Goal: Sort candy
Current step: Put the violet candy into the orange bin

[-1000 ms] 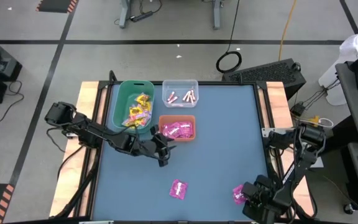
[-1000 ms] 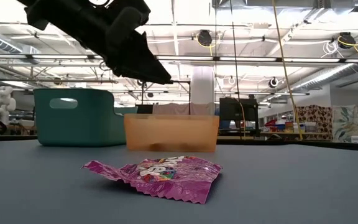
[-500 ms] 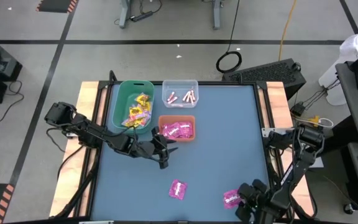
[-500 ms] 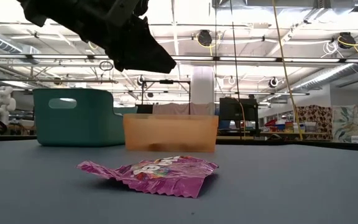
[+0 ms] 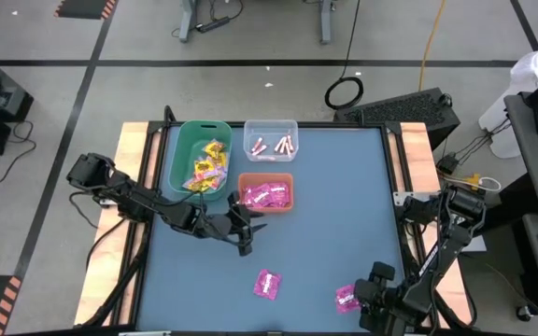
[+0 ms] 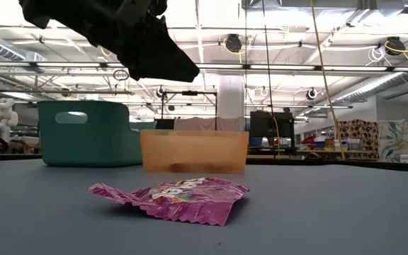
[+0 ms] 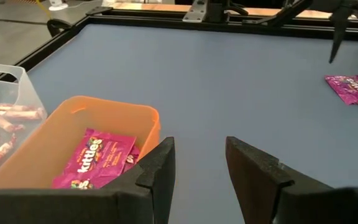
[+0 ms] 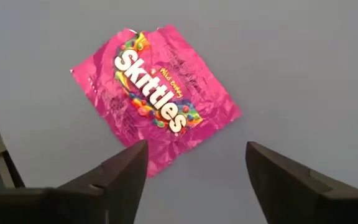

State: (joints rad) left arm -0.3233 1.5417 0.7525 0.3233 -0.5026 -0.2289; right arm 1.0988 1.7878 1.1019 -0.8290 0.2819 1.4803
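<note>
Two magenta-pink candy packets lie flat on the blue table: one near the middle of the near edge, one farther right. My right gripper hovers open over that right packet, fingers clear of it. My left gripper hangs open in the air just near of the orange bin, which holds pink packets. The green bin holds yellow packets. The clear bin holds pale sticks.
The three bins stand together at the far left of the table, the teal bin and orange bin side by side in the low view. The blue surface right of them is open. Wooden side rails flank the table.
The right packet slid a little toward the table's left and near edge, then came to rest flat. My right gripper shifted slightly the same way. My left gripper rose a little above the table beside the orange bin.
</note>
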